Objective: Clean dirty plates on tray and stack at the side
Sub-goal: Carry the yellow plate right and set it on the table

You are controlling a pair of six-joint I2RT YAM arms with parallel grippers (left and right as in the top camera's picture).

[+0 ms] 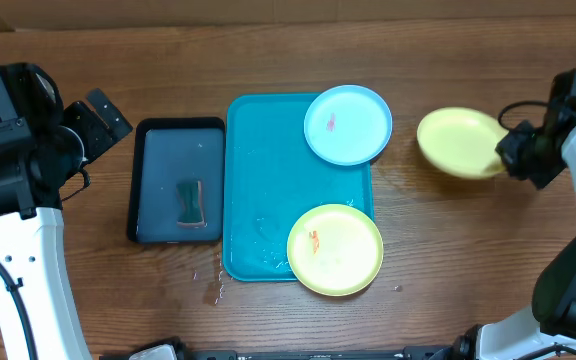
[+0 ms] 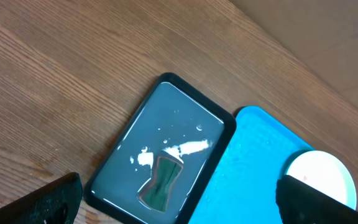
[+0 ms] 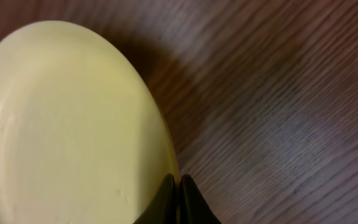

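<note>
**Overhead view, with the turquoise tray [image 1: 258, 180] as clock centre.** A blue plate [image 1: 347, 124] lies at 1 o'clock and a yellow-green plate [image 1: 335, 249] at 5 o'clock. Each overhangs the tray's rim and carries a small orange-red smear (so neither appears cleaned yet). A third plate [image 1: 458, 142], pale yellow with no visible smear, is at 3 o'clock, off the tray and over the bare tabletop [image 1: 448, 250]. It sits tilted, probably because it is gripped by one edge only, for setting down at the side. Whether its far edge touches the wood cannot be told. The right gripper [image 3: 179, 196] is pinched narrow on this plate's rim. The left gripper [image 1: 96, 125] stands wide and holds nothing. It is at 9 o'clock beyond the dark tray [image 1: 158, 150], where a sponge [image 1: 190, 202] lies, likely for wiping.
</note>
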